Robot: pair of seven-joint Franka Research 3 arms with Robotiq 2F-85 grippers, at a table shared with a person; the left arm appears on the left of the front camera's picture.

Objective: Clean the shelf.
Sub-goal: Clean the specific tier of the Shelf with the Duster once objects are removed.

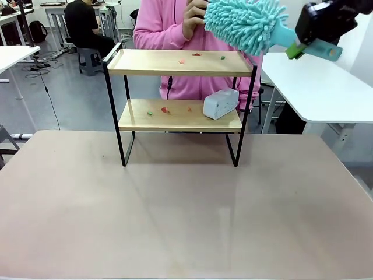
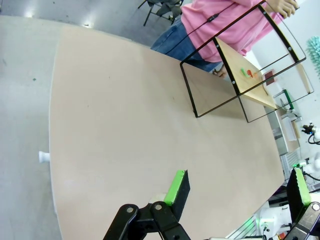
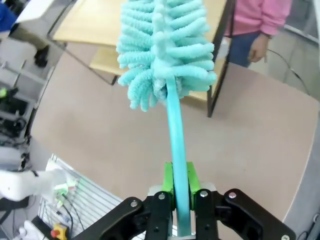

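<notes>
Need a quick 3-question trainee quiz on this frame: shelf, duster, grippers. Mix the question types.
1. True or false: the teal duster is resting on the shelf.
2. Multiple choice: what sits on the lower board besides the small scraps? A) a pale grey box B) a mug C) a folded cloth
3. Fill in: the left gripper is ___, holding nothing.

Key
1. False: the right gripper is shut on its handle, holding it up above the shelf's right end.
2. A
3. open
</notes>
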